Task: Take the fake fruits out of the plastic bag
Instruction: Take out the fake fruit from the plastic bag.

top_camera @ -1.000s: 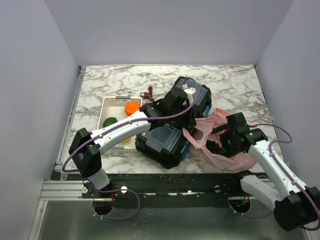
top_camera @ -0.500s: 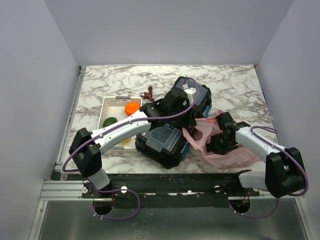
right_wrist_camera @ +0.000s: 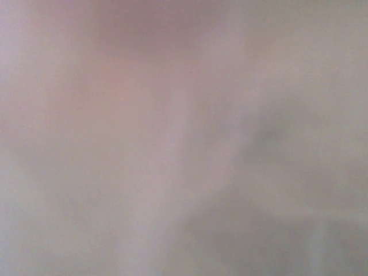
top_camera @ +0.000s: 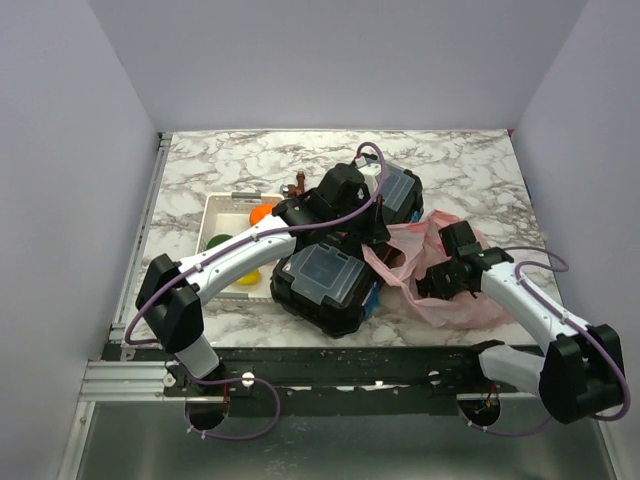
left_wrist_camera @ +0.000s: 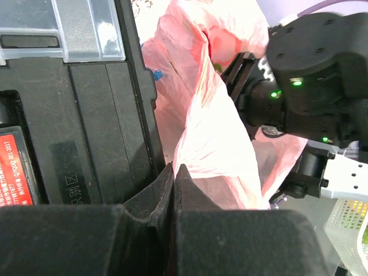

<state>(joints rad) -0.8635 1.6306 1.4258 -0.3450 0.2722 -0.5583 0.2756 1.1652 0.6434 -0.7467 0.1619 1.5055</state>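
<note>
You have the orange (top_camera: 261, 212) and green fruit (top_camera: 217, 241) out, in the tray (top_camera: 225, 198); left tool (left_wrist_camera: 175, 172) pinches the bag (left_wrist_camera: 213, 138), right tool (top_camera: 437, 283) at its mouth, grip unreadable.

A pink-red translucent plastic bag (top_camera: 450, 303) is seen on a white table (top_camera: 230, 160) veined grey. A black toolbox (top_camera: 312, 300), a white tray (top_camera: 213, 204), an orange fruit (top_camera: 262, 213) and a green fruit (top_camera: 217, 241) are shown.
</note>
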